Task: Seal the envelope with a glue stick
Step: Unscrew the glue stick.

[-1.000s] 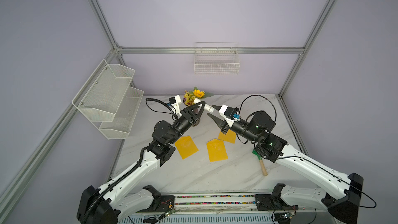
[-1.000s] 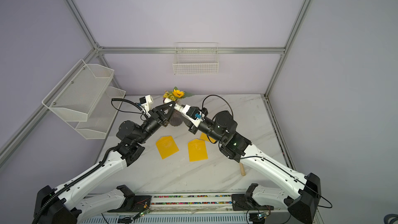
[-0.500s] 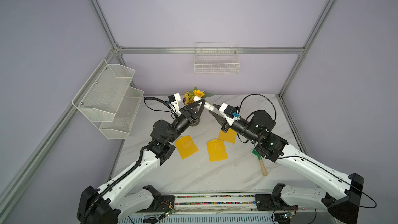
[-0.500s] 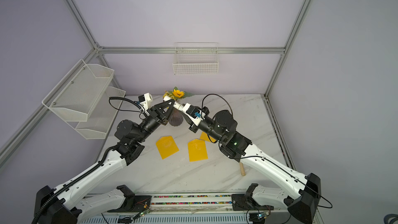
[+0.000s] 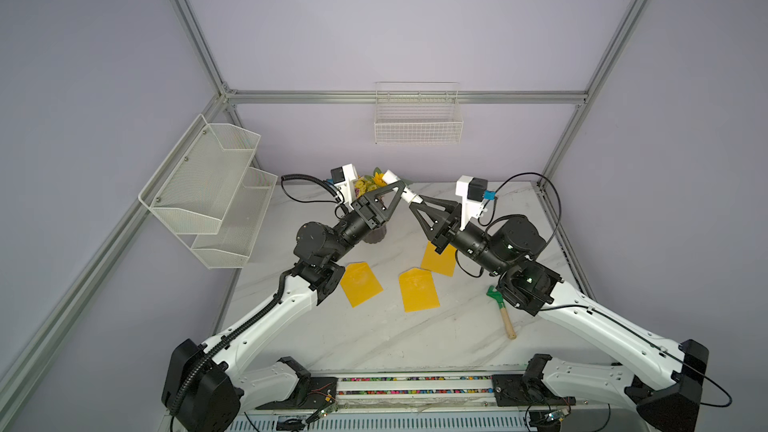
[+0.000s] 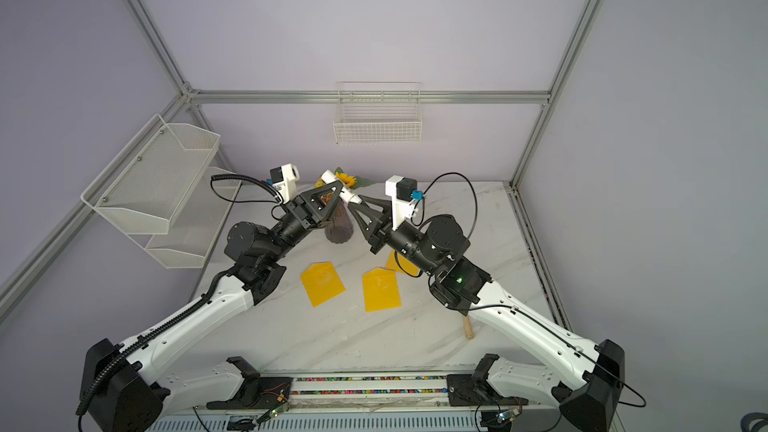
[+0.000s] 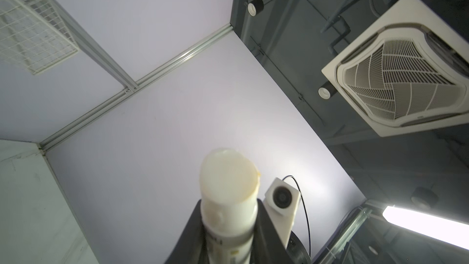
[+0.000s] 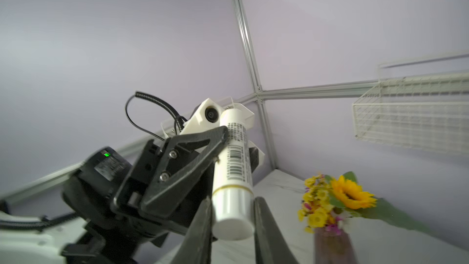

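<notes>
The glue stick [image 5: 402,189] [image 6: 343,190], a white cylinder with a printed label, hangs in the air over the back of the table. My left gripper [image 5: 398,192] [image 6: 337,193] is shut on its body. In the left wrist view its far end [image 7: 228,173] points up past the gripper [image 7: 228,239]. My right gripper [image 5: 415,200] [image 6: 357,201] [image 8: 232,224] is shut on the capped end [image 8: 233,212], a finger on each side. Three yellow envelopes [image 5: 360,283] [image 5: 417,288] [image 5: 438,261] lie flat on the table below.
A vase of flowers [image 5: 377,233] [image 8: 340,199] stands just behind and under the grippers. A green rake with a wooden handle [image 5: 503,313] lies at the right. A wire basket [image 5: 417,126] hangs on the back wall, a mesh shelf [image 5: 208,189] on the left wall.
My right gripper has come up to the glue stick's free end and shut on it. The left gripper has kept its hold and shifted slightly up.
</notes>
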You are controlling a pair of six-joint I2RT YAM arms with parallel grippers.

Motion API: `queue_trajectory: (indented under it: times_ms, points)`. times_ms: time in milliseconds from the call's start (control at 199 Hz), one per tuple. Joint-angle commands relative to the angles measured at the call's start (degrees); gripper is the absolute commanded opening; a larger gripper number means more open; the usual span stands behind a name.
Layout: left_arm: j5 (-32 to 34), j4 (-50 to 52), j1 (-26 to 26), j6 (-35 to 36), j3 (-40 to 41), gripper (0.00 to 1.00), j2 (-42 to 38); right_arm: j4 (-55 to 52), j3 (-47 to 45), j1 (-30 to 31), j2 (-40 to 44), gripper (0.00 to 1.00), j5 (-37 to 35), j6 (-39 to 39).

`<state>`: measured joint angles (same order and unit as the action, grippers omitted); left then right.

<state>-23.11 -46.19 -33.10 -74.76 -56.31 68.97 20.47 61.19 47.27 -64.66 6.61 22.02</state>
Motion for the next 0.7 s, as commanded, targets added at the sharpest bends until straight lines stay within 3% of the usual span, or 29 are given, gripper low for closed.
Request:
queue_trajectory:
  times_ms: [0,135,236,316,396,552,697]
  points:
    - [-13.4,-6.0,0.0,9.5,-7.8,0.01,0.2,12.4,-4.2,0.4,0.0,0.08,8.4,32.6]
    - [-27.2,-10.4,0.0,12.2,-15.0,0.01,2.7,27.7,-7.8,0.5,-1.7,0.11,13.2,51.8]
    - [-37.5,-19.2,-0.1,8.1,-20.1,0.02,5.3,33.0,-7.4,0.5,-3.0,0.12,17.9,58.0]
    - [-41.1,-22.1,-0.2,6.8,-22.0,0.02,6.0,40.8,-7.9,0.6,-5.7,0.12,20.4,63.3]
    - [-42.3,-18.6,-0.2,9.3,-22.9,0.02,5.8,47.5,-8.3,0.6,-8.1,0.12,20.5,67.8]
    - [-41.3,-7.4,-0.2,18.5,-21.3,0.02,3.2,43.8,-8.8,0.6,-7.2,0.15,19.9,63.2]
    - [-36.5,8.4,-0.2,30.3,-19.8,0.03,-1.6,26.0,-8.4,0.6,0.2,0.41,16.1,47.7]
